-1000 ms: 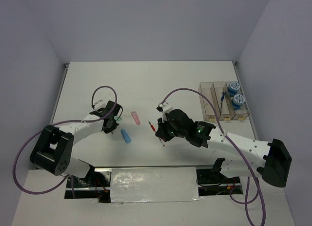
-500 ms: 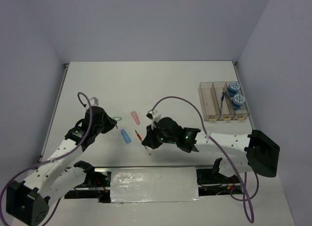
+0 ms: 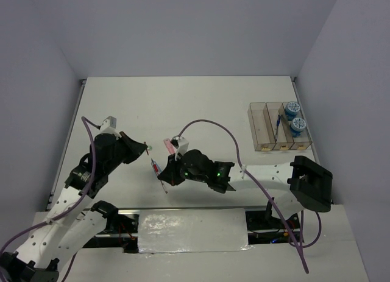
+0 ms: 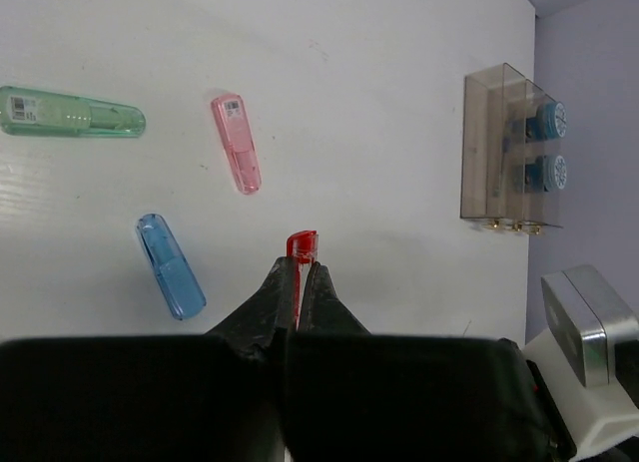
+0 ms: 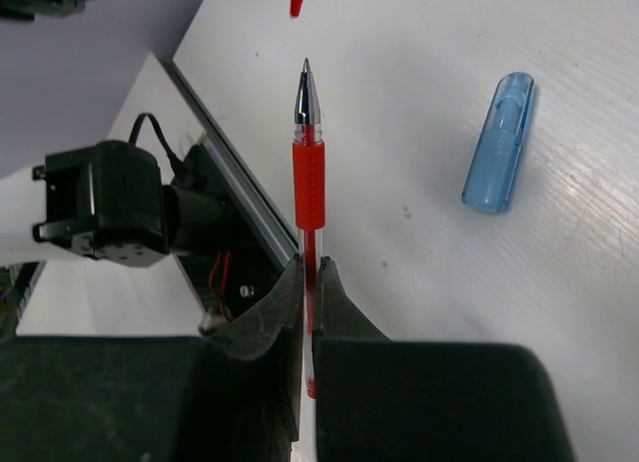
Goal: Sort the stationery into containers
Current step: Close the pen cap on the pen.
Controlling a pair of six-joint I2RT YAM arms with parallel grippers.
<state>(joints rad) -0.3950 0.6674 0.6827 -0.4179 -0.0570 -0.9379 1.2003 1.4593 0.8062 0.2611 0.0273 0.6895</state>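
Since half a second ago your right arm has swung further left with the red pen. Your left arm has shifted its pose, with its fingertips near the same spot.

Your left gripper [image 4: 301, 268] is pinching a red pen cap [image 4: 302, 244], and only the cap's end shows past the fingers. On the table [image 3: 183, 105], the green piece [image 4: 70, 116] lies at 10 o'clock of the cap. The pink piece [image 4: 236, 156] is at 11 o'clock and the blue piece [image 4: 170, 279] at about 9 o'clock, all apart from one another.

Your right gripper [image 5: 309, 268] is clamped on the red pen [image 5: 309, 163]. The pen's tip points at the cap at 12 o'clock in the right wrist view, with a gap between them. There the blue piece lies at 3 o'clock of the pen's grip, not touching it. From above, the pen and right fingers cover part of the blue piece, and most of the pink piece shows beside the right wrist.

The bins [image 3: 259, 126] stand at 2 o'clock of the right gripper, well apart. Two rolls [image 3: 294, 107] sit in the rightmost bin and the blue pen [image 3: 278, 123] in the middle one.
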